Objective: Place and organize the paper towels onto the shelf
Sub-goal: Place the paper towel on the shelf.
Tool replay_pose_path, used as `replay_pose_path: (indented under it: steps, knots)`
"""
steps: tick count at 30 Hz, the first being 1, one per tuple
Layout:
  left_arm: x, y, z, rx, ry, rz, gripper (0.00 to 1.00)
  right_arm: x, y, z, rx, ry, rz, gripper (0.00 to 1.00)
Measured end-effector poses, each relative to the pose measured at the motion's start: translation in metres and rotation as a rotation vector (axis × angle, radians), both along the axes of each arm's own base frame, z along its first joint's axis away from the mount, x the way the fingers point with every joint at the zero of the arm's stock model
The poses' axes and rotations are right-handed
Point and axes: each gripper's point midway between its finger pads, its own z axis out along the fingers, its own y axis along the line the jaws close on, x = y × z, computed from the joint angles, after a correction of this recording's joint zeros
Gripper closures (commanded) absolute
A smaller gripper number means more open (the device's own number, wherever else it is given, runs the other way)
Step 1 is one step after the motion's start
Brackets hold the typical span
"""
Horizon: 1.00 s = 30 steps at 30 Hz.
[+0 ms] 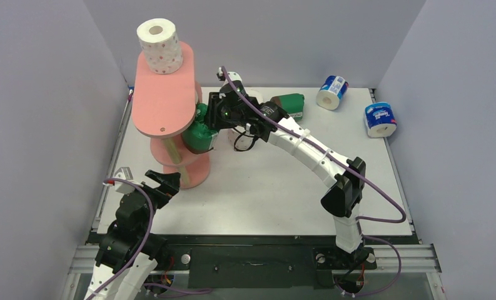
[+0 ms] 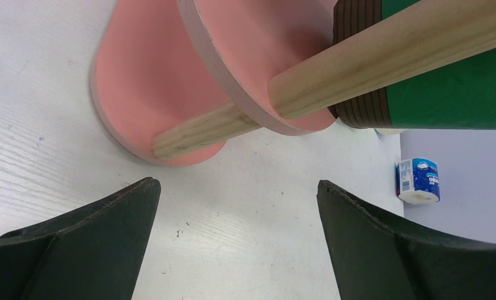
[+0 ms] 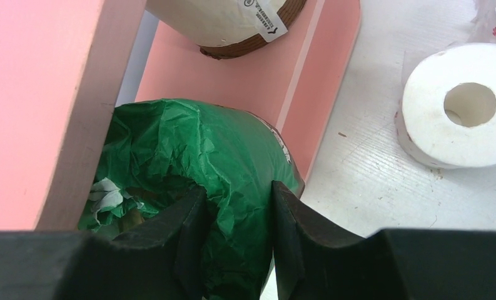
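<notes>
The salmon-pink shelf (image 1: 164, 100) stands at the table's left. A white red-dotted paper towel roll (image 1: 160, 45) stands on its top board. My right gripper (image 3: 237, 187) is shut on a green-wrapped roll (image 3: 232, 144), one finger in its core and one outside, holding it at the middle tier (image 1: 201, 132). A cream roll (image 3: 232, 25) with a brown edge sits beyond it on the pink board (image 3: 251, 81). My left gripper (image 2: 237, 183) is open and holds nothing, well above the table in front of the shelf.
A second green roll (image 1: 290, 105) lies behind the right arm. Two blue-white rolls (image 1: 332, 92) (image 1: 380, 119) sit at the back right. A white dotted roll (image 3: 458, 106) stands on the table beside the shelf. A wooden post (image 2: 389, 50) crosses the left wrist view.
</notes>
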Motion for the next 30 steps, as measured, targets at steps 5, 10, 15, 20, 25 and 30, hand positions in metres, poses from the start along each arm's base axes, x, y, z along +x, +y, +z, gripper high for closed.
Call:
replay_pose_path:
  steps: [5,10,15,20,25,30]
  knots:
    - [0.0,0.0,0.001,-0.002,-0.003,0.0,0.04,-0.004,0.004,0.002,0.011,0.005,0.001,0.63]
    - [0.0,0.0,0.0,-0.001,-0.002,0.0,0.04,-0.009,0.012,0.007,0.052,0.02,0.003,0.56]
    - [0.0,0.0,0.001,-0.002,-0.002,0.0,0.04,-0.011,0.021,0.015,0.104,0.022,0.011,0.51]
    - [0.0,0.0,0.001,-0.003,-0.003,0.0,0.04,-0.011,0.024,0.018,0.13,0.033,0.006,0.48]
    - [0.0,-0.001,0.001,-0.006,-0.002,-0.002,0.04,-0.01,0.027,0.011,0.152,0.051,0.001,0.45]
    - [0.0,-0.001,0.001,-0.008,-0.002,-0.004,0.04,-0.007,0.032,0.001,0.191,0.068,0.004,0.44]
